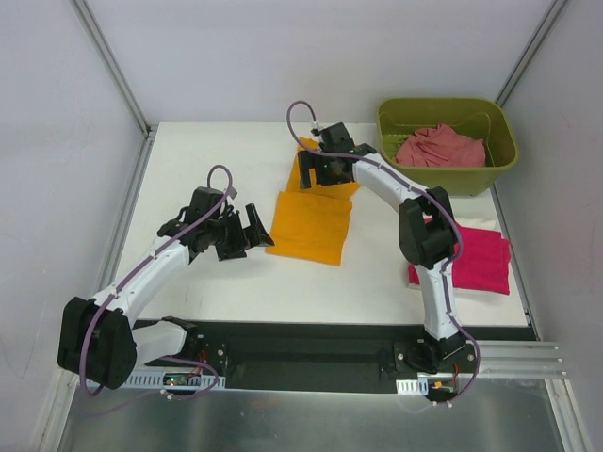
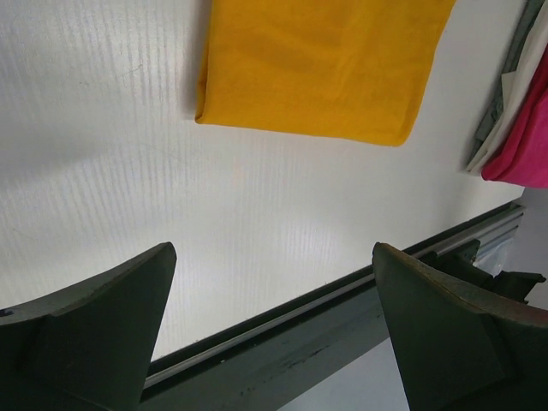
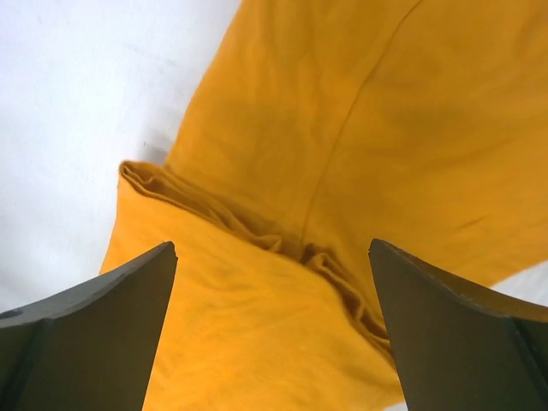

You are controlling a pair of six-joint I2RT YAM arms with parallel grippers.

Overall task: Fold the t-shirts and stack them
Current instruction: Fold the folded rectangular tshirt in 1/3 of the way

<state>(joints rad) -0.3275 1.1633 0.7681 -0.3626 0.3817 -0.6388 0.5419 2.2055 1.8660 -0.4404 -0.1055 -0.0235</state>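
Left arm reaches in from near-left corner of the counter (image 1: 207, 160). Left tool (image 1: 252, 234) sits left of centre with its jaws spread wide and nothing between them; in the left wrist view the left tool (image 2: 274, 334) shows only bare counter inside the gap. Just beside it, to the right, lies the orange-yellow t-shirt (image 1: 311, 224) around mid-counter, not touching the tool. Its near part is a flat, folded rectangle with a rounded fold along the left side (image 2: 325, 68). A narrower far part runs on toward the far edge. Right tool (image 1: 320, 169) is over that far part, jaws apart. The right wrist view has the right tool (image 3: 274, 334) straddling a bunched ridge of the orange-yellow cloth (image 3: 342, 128), a seam line running up the fabric beyond it. Nothing is pinched; cannot tell whether the fingertips touch the cloth. Right arm crosses back to its base at the near edge. The magenta t-shirt (image 1: 480, 259) lies folded flat against the right edge, partly hidden behind the right arm. The olive-green bin (image 1: 452, 177) stands at the far-right corner with the salmon-pink t-shirt (image 1: 441, 148) crumpled inside it.
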